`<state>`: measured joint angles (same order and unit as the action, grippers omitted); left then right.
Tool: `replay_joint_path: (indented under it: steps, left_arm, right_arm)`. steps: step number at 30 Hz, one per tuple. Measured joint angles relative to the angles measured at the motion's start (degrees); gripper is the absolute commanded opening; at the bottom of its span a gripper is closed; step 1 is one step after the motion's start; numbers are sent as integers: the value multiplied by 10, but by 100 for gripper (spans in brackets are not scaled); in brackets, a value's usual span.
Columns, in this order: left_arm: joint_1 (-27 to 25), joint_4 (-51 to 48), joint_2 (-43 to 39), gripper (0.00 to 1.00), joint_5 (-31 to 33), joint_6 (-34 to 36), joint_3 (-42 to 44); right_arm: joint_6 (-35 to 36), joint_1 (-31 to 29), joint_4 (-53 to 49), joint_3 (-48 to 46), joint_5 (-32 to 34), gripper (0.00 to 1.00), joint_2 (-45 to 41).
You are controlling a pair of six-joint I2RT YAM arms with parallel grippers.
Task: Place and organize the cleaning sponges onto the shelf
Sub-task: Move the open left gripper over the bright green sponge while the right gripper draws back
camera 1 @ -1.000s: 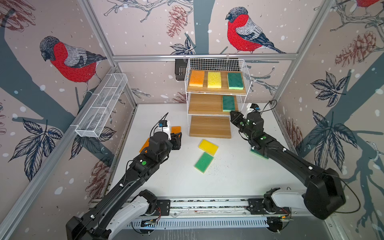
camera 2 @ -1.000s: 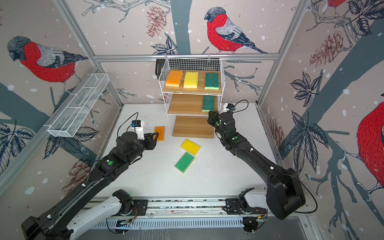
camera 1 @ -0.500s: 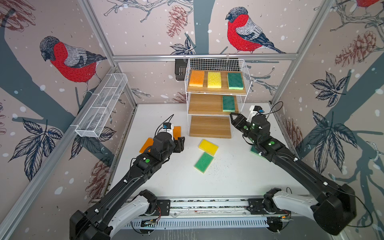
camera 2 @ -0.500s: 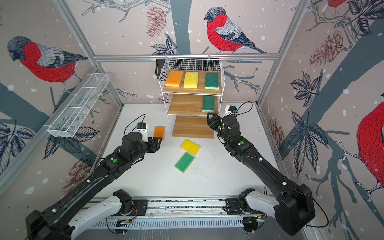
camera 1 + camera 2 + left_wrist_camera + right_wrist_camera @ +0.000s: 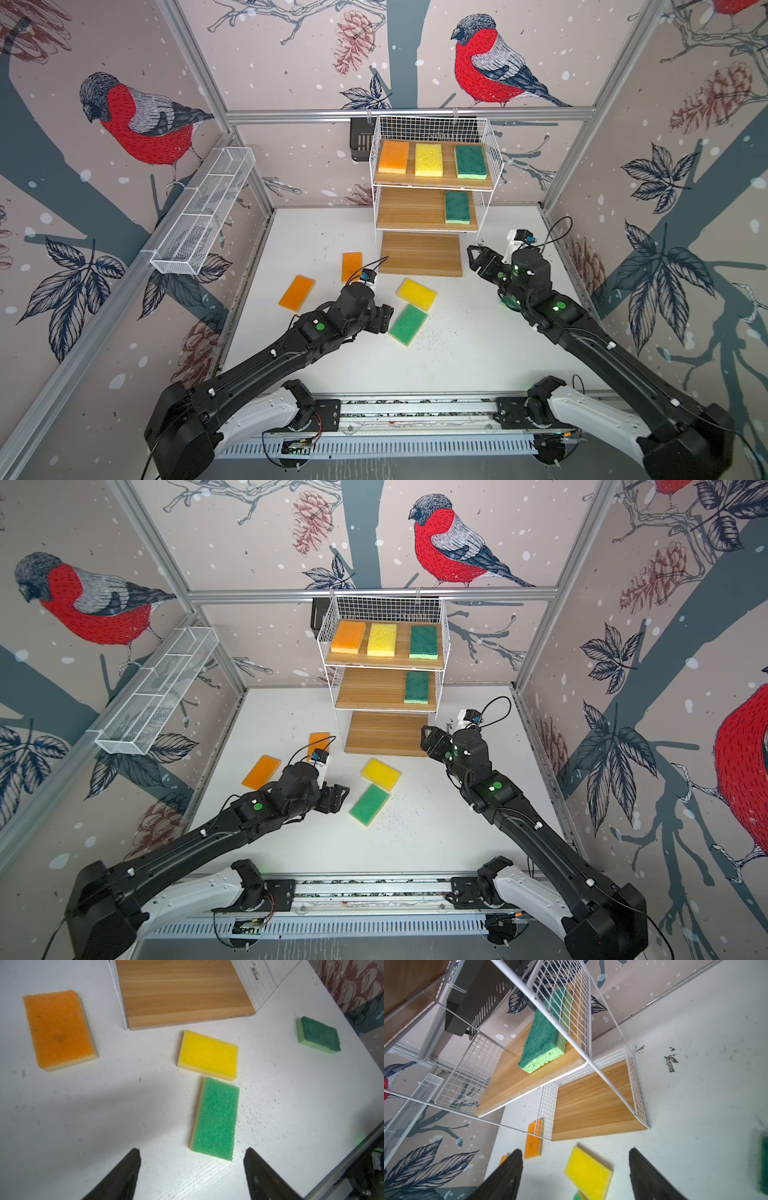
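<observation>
The shelf stands at the back. Its top board holds an orange sponge, a yellow sponge and a green sponge. A dark green sponge lies on the middle board, and the bottom board is bare. On the table lie two orange sponges, a yellow one and a light green one. My left gripper is open and empty, just short of the light green sponge. My right gripper is open and empty beside the bottom board's right corner.
Another dark green sponge lies near the table's right edge, mostly under my right arm in both top views. A long white mesh trough hangs on the left wall. A black basket hangs behind the shelf.
Both grippers have opened. The left one moved right, away from the orange sponge and toward the light green one. The right one drew back from the shelf's middle board.
</observation>
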<state>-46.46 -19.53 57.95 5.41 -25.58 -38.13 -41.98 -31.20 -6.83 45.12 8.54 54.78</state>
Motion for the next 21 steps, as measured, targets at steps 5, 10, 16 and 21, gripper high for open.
replay_joint_path:
  steps: [5, 10, 16, 21]
  left_arm:
    - [-48, 11, 13, 85, 19, -14, 28]
    - [-89, 52, 26, 88, 23, -17, 64]
    - [-105, 102, 27, 95, 23, -16, 115]
    - [-112, 139, 36, 95, 24, -13, 127]
  right_arm:
    - [15, 6, -22, -19, 7, 85, -21]
    - [22, 13, -40, -26, 12, 86, -28]
    - [29, 24, -55, -42, 15, 88, -42]
    - [30, 35, -68, -57, 16, 88, -56]
